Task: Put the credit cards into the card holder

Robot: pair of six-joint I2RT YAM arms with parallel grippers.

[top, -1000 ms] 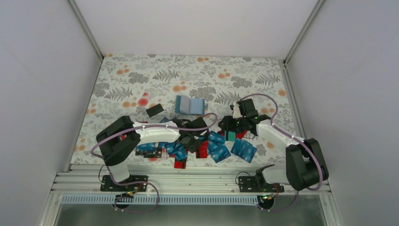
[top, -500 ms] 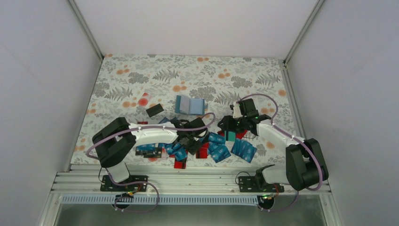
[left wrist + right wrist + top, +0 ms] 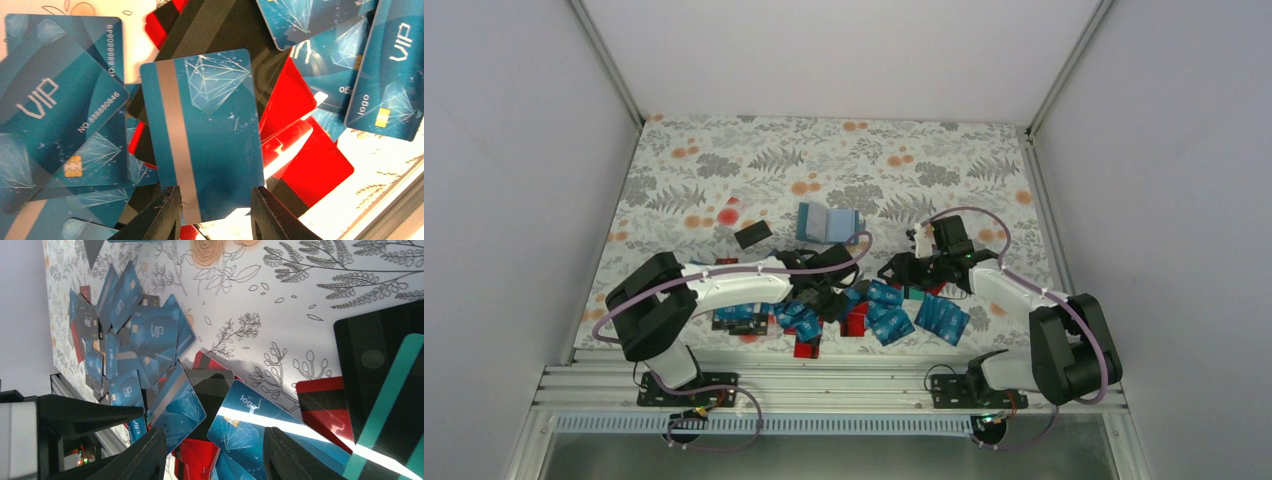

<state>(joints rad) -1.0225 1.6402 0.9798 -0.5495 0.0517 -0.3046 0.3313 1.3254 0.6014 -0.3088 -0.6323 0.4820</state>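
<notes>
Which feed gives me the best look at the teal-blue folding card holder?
Top external: the teal-blue folding card holder lies open on the floral tablecloth beyond the card pile, unobstructed. The left and right wrist views show cards and tablecloth, but no holder I can identify.

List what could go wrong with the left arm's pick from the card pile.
1. The left end effector straddles a blue plastic card with a silver stripe lying across red cards and a black card; it may pinch two or slip.
2. The right end effector hovers close over the same pile; the arms might collide.
3. The open teal-blue folding card holder lies unheld and could slide on insertion.
</notes>
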